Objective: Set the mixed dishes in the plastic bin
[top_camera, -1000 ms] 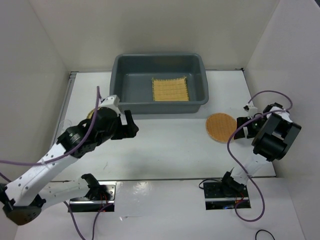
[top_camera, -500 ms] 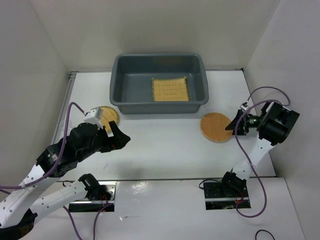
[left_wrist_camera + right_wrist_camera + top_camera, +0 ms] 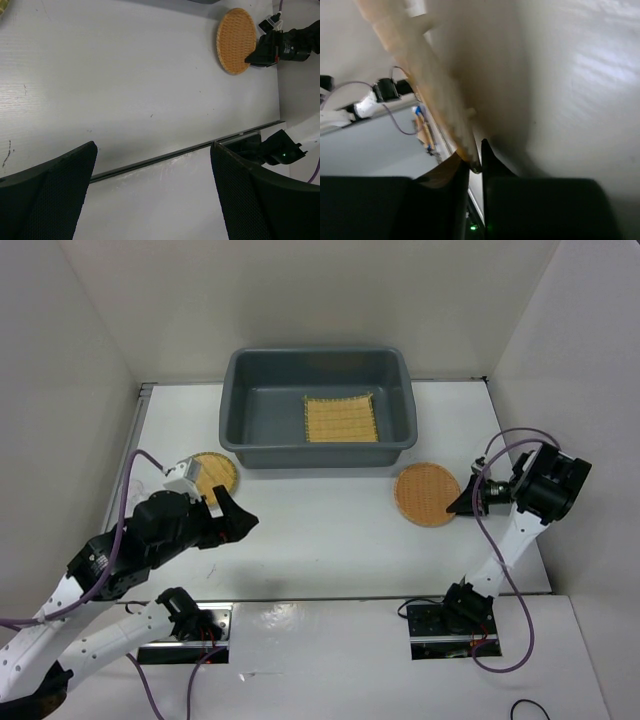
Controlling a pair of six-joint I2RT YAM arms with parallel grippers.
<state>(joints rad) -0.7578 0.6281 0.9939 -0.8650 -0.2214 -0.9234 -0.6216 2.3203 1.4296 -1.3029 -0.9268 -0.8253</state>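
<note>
orange-brown disc (image 3: 427, 494) shifted left, its right edge pinched in right hand (image 3: 458, 506)

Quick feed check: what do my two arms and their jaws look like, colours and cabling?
Left arm and right arm share white links and bulky black joint housings, each trailed by a loose purple cable. Left gripper and right gripper are black; the left jaws have fine mesh-textured inner faces. No markings are legible.

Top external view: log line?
right gripper: shut on orange-brown round woven disc | left gripper: open | yellow bamboo mat: in grey plastic bin
</note>
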